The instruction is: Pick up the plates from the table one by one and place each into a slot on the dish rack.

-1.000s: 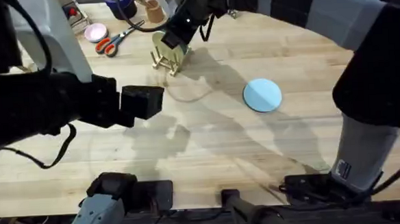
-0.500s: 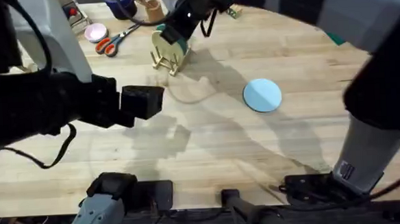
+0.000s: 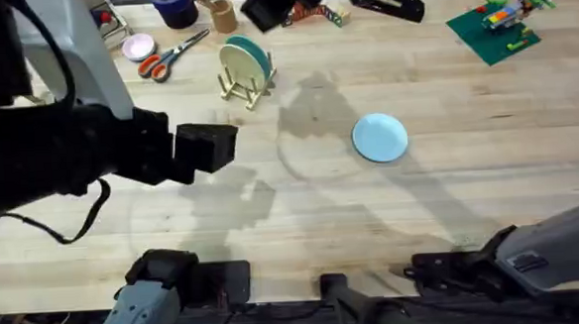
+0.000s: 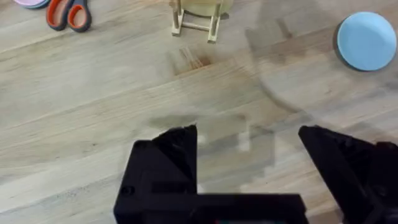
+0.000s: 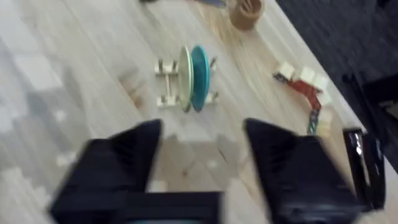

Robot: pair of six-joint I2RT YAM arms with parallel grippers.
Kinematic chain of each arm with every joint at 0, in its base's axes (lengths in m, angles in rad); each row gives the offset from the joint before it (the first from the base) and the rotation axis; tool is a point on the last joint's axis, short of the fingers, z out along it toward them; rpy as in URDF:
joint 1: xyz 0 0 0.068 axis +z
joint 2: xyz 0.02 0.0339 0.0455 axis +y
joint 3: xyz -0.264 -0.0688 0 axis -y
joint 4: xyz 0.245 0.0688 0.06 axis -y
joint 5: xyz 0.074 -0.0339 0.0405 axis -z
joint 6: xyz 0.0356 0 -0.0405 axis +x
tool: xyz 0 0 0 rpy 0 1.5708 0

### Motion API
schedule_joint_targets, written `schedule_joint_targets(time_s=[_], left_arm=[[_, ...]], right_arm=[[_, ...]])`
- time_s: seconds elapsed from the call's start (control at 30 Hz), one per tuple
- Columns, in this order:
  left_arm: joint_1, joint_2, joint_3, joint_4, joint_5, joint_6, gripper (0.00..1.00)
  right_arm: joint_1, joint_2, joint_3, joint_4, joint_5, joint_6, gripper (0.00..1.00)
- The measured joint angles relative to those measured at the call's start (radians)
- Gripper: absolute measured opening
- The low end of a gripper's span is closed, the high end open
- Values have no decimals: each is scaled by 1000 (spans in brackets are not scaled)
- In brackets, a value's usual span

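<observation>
Since one second ago, the right gripper (image 5: 199, 155) has withdrawn upward from the dish rack (image 3: 245, 83), leaving the pale yellow plate (image 5: 185, 78) standing in a slot just beside the teal plate (image 5: 199, 76). Its fingers are spread and empty, with the rack ahead of the fingertips. The left gripper (image 4: 249, 149) is unchanged: its fingers are parted, grasping nothing, above bare table (image 4: 93, 106). The blue plate (image 4: 366, 41) lies flat, well ahead of and to one side of those fingers. Judged rigid, light and smooth, it likely requires a pinch at the rim; a flat plate offers little edge clearance.
</observation>
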Motion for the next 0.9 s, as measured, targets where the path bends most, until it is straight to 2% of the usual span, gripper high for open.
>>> schedule_joint_targets(time_s=[0.07,0.1,0.27,0.5,0.73,0.8,0.9], left_arm=[[0,0,0,0,0,0,993],[0,0,0,0,0,0,993],[0,0,0,1,0,0,993],[0,0,0,1,16,0,993],[0,0,0,1,20,0,993],[0,0,0,1,23,0,993],[0,0,0,1,28,0,993]], right_arm=[[-6,-29,0,-45,12,5,955],[-13,-42,0,-66,17,10,983],[-99,-119,0,-186,26,41,995],[-292,-214,0,-390,32,124,996],[-389,-268,-2,-562,32,192,996],[-408,-298,-28,-558,32,212,996],[-423,-381,-129,-535,32,243,996]])
